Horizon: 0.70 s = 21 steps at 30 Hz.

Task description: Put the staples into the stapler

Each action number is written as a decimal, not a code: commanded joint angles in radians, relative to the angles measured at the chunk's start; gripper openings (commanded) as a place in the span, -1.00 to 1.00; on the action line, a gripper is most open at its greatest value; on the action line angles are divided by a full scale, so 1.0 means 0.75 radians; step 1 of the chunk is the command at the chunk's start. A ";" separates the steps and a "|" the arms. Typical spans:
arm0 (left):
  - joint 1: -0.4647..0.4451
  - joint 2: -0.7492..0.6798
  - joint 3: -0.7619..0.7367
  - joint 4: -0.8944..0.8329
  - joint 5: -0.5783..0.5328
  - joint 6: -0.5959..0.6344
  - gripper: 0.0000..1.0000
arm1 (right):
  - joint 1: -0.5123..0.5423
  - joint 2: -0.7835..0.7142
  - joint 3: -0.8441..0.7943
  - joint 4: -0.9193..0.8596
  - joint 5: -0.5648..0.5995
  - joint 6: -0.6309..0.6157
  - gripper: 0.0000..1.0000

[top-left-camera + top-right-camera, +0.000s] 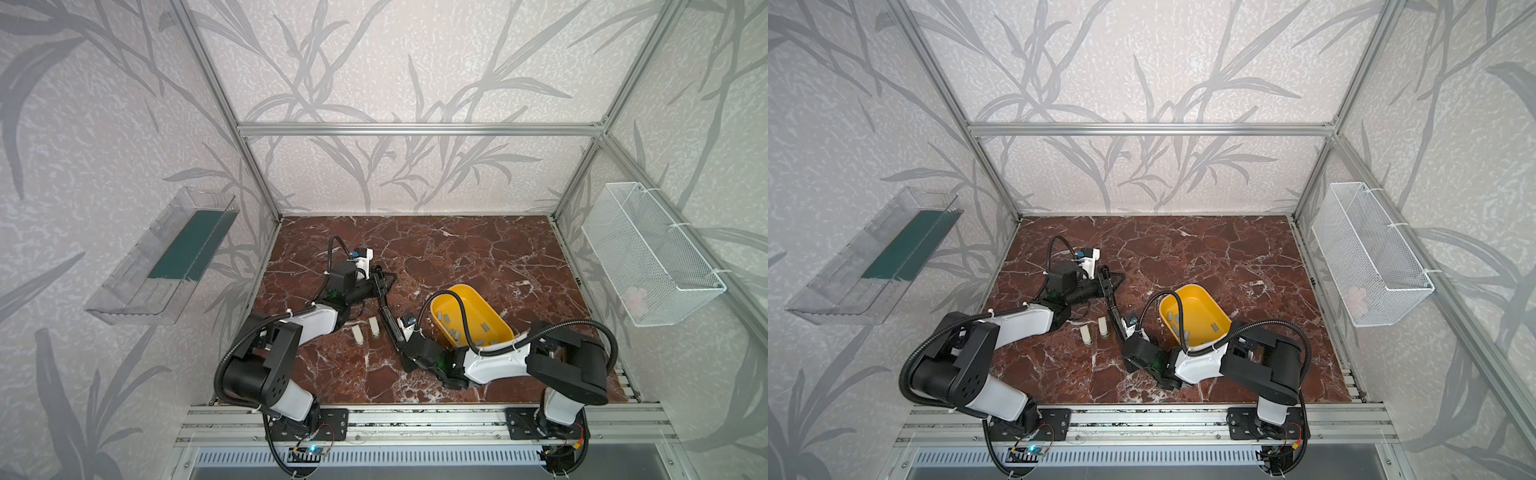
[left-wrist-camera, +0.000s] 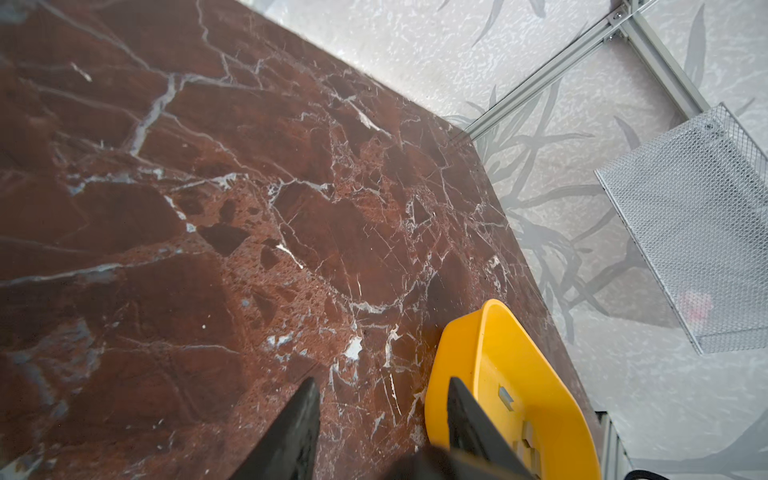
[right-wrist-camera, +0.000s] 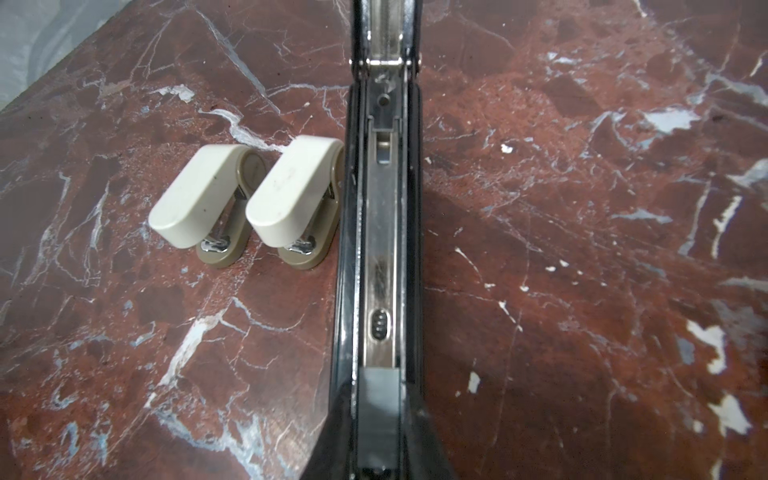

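The stapler (image 3: 380, 249) lies open just beside the yellow tub (image 1: 478, 305); its long body runs straight out from the right pincer (image 3: 382, 399), pinched narrow at its near end; the left pincer (image 2: 382, 382) has tips apart, hold unclear.

readable text: none that I can make out anywhere.
stapler (image 3: 380, 249): bright metal channel running out from between the fingers of the right gripper (image 3: 379, 419); scuffs only, no lettering or brand.
cream stapler (image 3: 291, 187): just beside that gripper's hold, lid blank.
second cream stapler (image 3: 199, 191): one further out from it, lid blank too.
yellow tub (image 2: 490, 353): by the left gripper (image 2: 382, 382), walls plain, no label.
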 commanded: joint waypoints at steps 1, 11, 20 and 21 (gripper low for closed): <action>-0.037 -0.083 -0.011 -0.021 -0.068 0.089 0.01 | 0.006 0.014 -0.037 -0.070 -0.012 -0.002 -1.00; -0.048 0.075 -0.030 0.247 0.091 0.021 0.46 | 0.006 0.012 -0.035 -0.070 -0.007 0.002 -1.00; -0.047 0.018 -0.046 0.187 0.026 0.053 0.25 | 0.004 0.018 -0.032 -0.080 0.016 0.012 -1.00; -0.051 -0.006 -0.052 0.178 0.016 0.072 0.25 | 0.004 0.016 -0.034 -0.082 0.023 0.018 -1.00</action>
